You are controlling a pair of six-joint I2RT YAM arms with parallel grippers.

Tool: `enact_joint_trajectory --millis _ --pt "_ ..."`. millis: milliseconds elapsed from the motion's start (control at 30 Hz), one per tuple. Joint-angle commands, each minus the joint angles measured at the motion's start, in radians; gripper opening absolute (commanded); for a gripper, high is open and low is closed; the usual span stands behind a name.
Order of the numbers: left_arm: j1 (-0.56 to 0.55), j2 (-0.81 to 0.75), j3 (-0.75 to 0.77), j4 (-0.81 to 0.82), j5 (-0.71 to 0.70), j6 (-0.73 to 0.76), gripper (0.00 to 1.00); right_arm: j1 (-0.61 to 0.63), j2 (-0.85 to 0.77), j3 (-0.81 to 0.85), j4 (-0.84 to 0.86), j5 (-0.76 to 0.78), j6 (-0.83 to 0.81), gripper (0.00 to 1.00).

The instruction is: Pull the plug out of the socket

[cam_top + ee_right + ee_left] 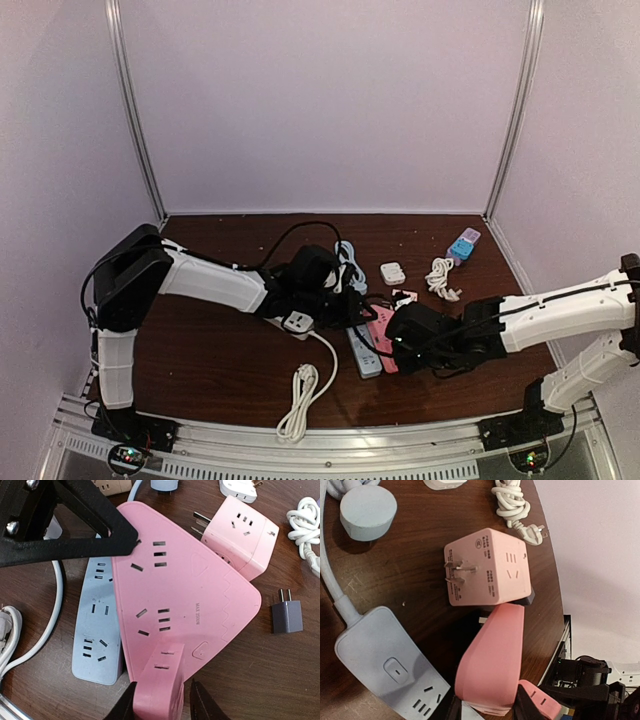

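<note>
A pink triangular power strip (185,590) is held up over mid-table (381,335). A pink plug adapter (157,690) stands on its near end. My right gripper (162,682) straddles this plug with its jaws open. The left finger touches the plug and a thin gap shows at the right finger. In the top view the right gripper (398,340) is at the strip's right side. My left gripper (486,695) is shut on the strip's other end (492,660). Its black fingers (100,525) show at the strip's far corner. The plug's prongs are hidden.
A blue-grey power strip (97,625) lies under the pink one's left side. A pink cube adapter (242,535) and a small grey plug (286,616) lie to the right. A coiled white cable (300,395) lies near front, and another cable (440,275) and adapters (464,244) sit at the back right.
</note>
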Motion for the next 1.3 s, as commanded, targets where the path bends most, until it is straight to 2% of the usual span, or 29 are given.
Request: enact_joint_trajectory --millis 0,233,367,1267 --pt "0.015 0.033 -0.014 -0.102 -0.053 0.031 0.00 -0.022 -0.032 -0.021 0.054 -0.013 -0.021 0.31" --pt "0.015 0.051 -0.009 -0.121 -0.072 0.032 0.00 -0.025 -0.062 -0.019 0.024 -0.002 -0.030 0.14" --pt "0.015 0.064 -0.002 -0.139 -0.095 0.042 0.00 -0.025 -0.081 -0.009 0.007 0.011 -0.034 0.08" --pt "0.011 0.129 0.043 -0.267 -0.169 0.141 0.00 -0.025 -0.138 0.056 -0.073 -0.021 -0.107 0.01"
